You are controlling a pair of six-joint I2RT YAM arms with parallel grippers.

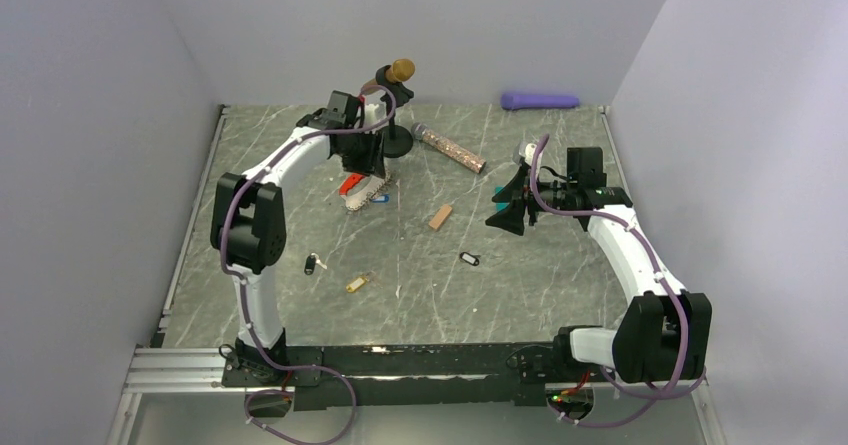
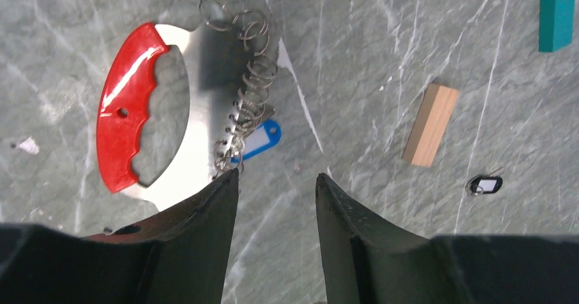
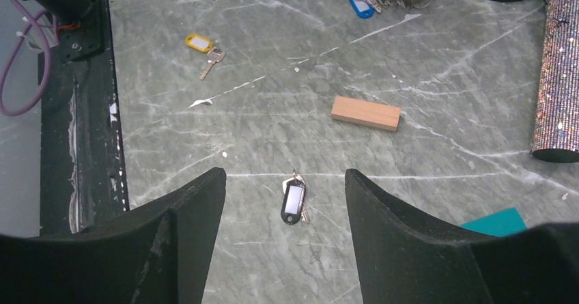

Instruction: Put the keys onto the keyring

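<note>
- Broadly, the grey marbled table point(image 1: 540, 295) carried everything. No brand, label or legible writing showed anywhere, and the tag windows looked blank.
- L arm point(image 1: 290, 160) reached to the far left-centre. R arm point(image 1: 620, 235) bent in from the right, its head apparently raised off the table.
- Left gripper point(image 2: 276, 181): jaws apart w/ a moderate gap, nothing between them, aimed down by the keyring.
- Right gripper point(image 3: 283, 174): jaws spread wide, nothing held.
- Glitter tube point(image 1: 450, 147) lay far-centre, uninvolved.
- Keyring point(image 2: 126, 109): red curved grip on a steel plate, w/ a wire coil point(image 2: 246, 99) along one side.
  - It lay flat just ahead of the left gripper, offset to view-left, the coil's near end just beside that finger's tip.
  - Its long axis ran approx. along the fingers' pointing direction. L arm was clearly nearer.
- Teal block point(image 2: 556, 10) and wooden block point(image 2: 430, 124) lay between the arms.
- Blue-tag key point(image 2: 258, 142) touched the coil; couldn't tell if it was threaded on.
- Black-tag key point(image 3: 293, 201) lay loose, centred between the right fingers in wrist view.
  - Its long axis ran along their pointing direction, i.e. across the closing line.
  - R arm was nearest, so prob. the next pick, needing the gripper to tilt down and move over to it.
- Yellow-tag key point(image 1: 357, 283) and second black-tag key point(image 1: 312, 263) lay loose nearer the left base, well apart from the keyring.
</note>
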